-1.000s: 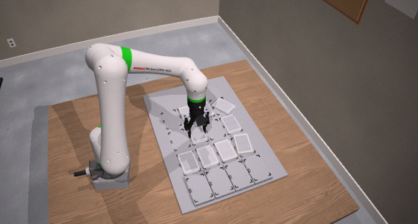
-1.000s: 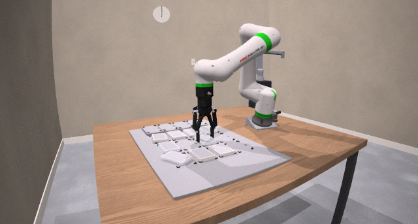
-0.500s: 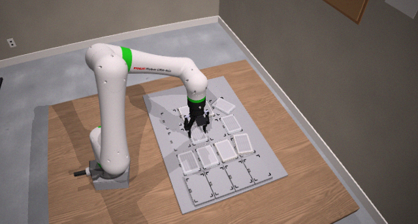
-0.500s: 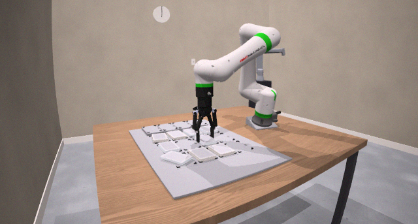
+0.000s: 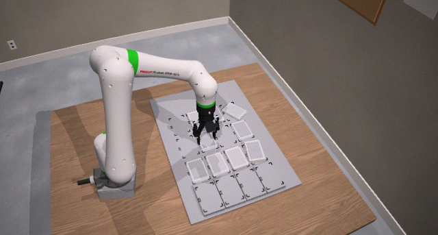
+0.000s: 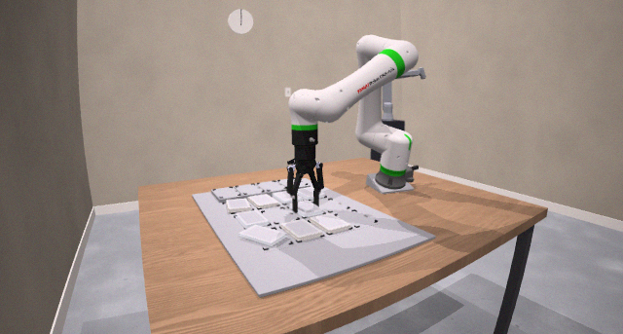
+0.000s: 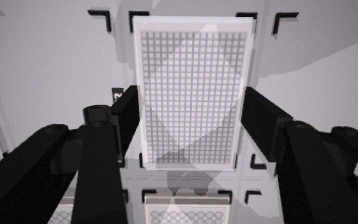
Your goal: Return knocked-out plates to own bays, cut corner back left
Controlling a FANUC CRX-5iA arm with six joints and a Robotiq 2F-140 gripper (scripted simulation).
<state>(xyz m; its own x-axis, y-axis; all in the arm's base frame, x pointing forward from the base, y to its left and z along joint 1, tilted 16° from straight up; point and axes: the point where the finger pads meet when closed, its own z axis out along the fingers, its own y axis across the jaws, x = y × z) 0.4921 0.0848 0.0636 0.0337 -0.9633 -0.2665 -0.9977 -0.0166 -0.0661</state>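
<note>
A sealed 384-well plate (image 5: 208,145) (image 6: 308,208) (image 7: 192,140) is at bay 22, square to it; its edges line up closely with the corner pieces in the wrist view. Any small gap below it cannot be told. My gripper (image 5: 207,140) (image 6: 306,206) (image 7: 190,101) is shut on this plate, a finger at its front and back sides. A plate (image 5: 234,111) (image 6: 263,235) at bay 41 lies clearly turned, out of line with its corner pieces. The plate (image 5: 255,150) (image 6: 238,205) at bay 43 looks slightly turned against its neighbours.
The bay 21 plate (image 7: 187,215) and bay 31 plate (image 7: 62,216) lie left of the gripper as the arm sees it. The bay 42 plate (image 5: 242,129) lies behind. Plates in bays 13 (image 5: 198,170), 23 (image 5: 217,164) and 33 (image 5: 237,157) lie right, before column 4's raised floors (image 5: 209,199).
</note>
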